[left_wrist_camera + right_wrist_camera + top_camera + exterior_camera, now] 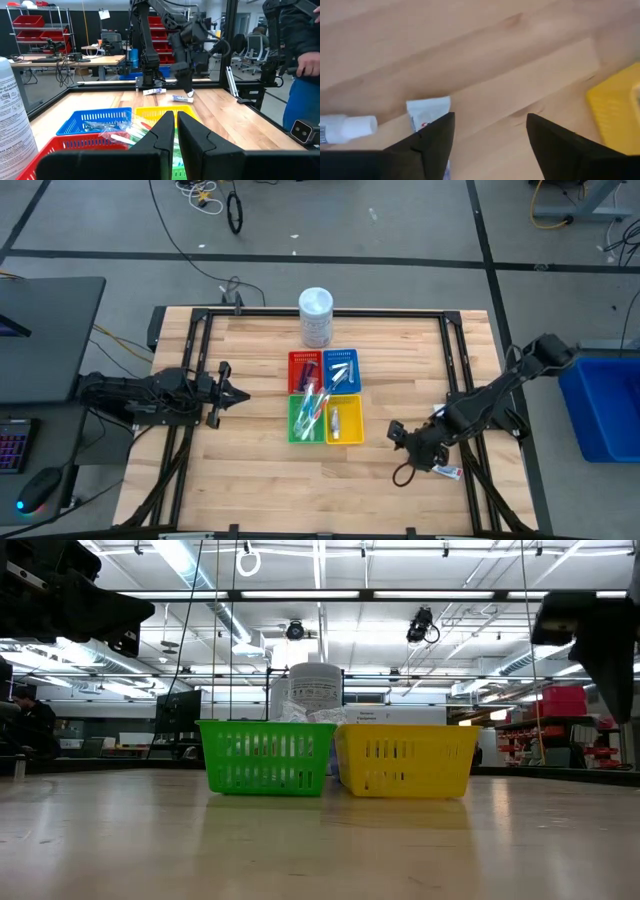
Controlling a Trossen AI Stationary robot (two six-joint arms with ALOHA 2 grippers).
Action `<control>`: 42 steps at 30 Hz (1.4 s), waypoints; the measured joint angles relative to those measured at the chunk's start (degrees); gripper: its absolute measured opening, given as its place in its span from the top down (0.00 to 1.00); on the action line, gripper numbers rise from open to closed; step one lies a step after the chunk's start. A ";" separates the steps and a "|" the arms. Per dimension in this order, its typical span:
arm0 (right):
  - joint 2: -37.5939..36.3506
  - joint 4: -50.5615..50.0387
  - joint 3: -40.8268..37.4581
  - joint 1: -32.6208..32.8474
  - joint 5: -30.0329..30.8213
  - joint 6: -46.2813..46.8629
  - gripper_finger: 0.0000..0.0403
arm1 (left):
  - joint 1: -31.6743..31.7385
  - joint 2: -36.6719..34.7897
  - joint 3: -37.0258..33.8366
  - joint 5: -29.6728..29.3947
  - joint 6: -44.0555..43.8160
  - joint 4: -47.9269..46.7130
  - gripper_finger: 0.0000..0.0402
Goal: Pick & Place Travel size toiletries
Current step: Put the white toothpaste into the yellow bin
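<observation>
Four small trays sit together mid-table: red [304, 370], blue [341, 368], green [306, 418] and yellow [345, 420], each holding toiletries. Pale toothbrush-like sticks [312, 405] lie across the green tray, and a small tube [334, 422] lies in the yellow one. Two white squeeze tubes [427, 111] [347, 127] lie flat on the wood near my right gripper [490, 135]. That gripper is open and hovers over the table right of the yellow tray, one finger beside the nearer tube. My left gripper [225, 392] is shut and waits left of the trays.
A tall white cylindrical tub [316, 317] stands behind the trays toward the far edge. A dark frame [330, 311] runs around the tabletop. Another tube [447, 471] lies beside the right arm. Bare wood lies between the yellow tray and my right gripper. A person [300, 60] stands beyond the table's near side.
</observation>
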 joint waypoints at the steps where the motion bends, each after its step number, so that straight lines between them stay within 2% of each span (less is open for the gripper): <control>1: 0.55 -0.25 -0.07 0.03 -0.01 0.04 0.36 | -0.01 0.01 -0.01 0.00 -0.01 0.01 0.93; 6: 3.14 -2.45 -0.11 -0.07 0.00 -0.02 0.33 | -0.02 0.01 -0.01 0.00 -0.01 0.01 0.93; 10: 4.92 -4.41 -0.11 -0.42 0.00 -0.79 0.34 | 0.00 -0.01 -0.01 0.00 0.00 -0.01 0.93; 16: 5.79 -7.55 -0.11 -0.42 0.04 -7.17 0.38 | -0.02 -0.01 -0.02 0.00 0.00 -0.03 0.93; 21: 6.21 -10.12 -0.13 -0.27 -0.08 -8.39 0.40 | -0.01 0.01 0.00 0.00 -0.01 -0.03 0.93; 29: 6.21 -11.64 -0.13 -0.27 -0.07 -9.00 0.37 | -0.01 0.00 -0.02 0.00 0.00 -0.01 0.93; 33: 6.49 -11.29 -1.35 -0.27 0.07 -12.90 0.36 | -0.02 -0.01 -0.02 0.00 0.00 -0.01 0.93; 42: 8.37 -9.31 -3.03 -0.27 3.40 -15.37 0.45 | -0.02 -0.01 0.00 -0.02 -0.02 -0.02 0.93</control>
